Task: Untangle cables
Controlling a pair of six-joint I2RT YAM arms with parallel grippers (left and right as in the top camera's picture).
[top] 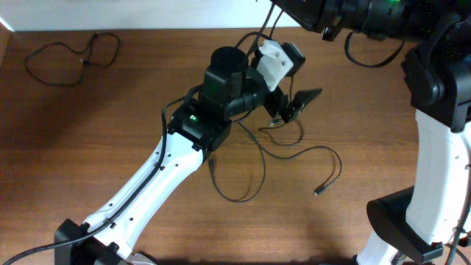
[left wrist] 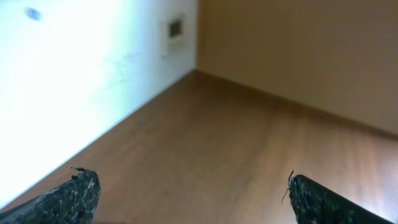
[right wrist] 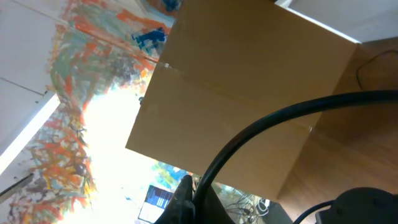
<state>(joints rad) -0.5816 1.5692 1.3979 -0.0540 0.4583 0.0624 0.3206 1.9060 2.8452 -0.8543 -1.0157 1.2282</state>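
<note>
1. Far left, at the back of the tabletop (top: 110,132), one separated cable (top: 73,55) lies as a loose loop, well apart from both arms.

2. Centre: the left arm (top: 162,169) reaches diagonally across the tabletop. The left jaws are spread wide and hold nothing. In the left wrist view the fingertips (left wrist: 71,196) frame bare wood and the far wall, with no cord between them. I judge these jaws to be raised and pitched toward the back.

3. The other cables (top: 257,158) lie just under and in front of the left jaws. A small crossing point (top: 274,123) sits by the jaw tips. From it one loop drops toward the front edge, and one long strand runs to the right, ending in a plug end (top: 318,191). The long axis therefore runs from the jaws toward the front right.

4. Right: the right arm (top: 434,140) stands at the tabletop edge, well apart from the cords. The right jaws are pressed together; I see nothing held. The right wrist view shows a cardboard box (right wrist: 249,93) among other things.

5. The left arm is nearer. I judge the next move needs it pitched down onto the crossing point.
</note>
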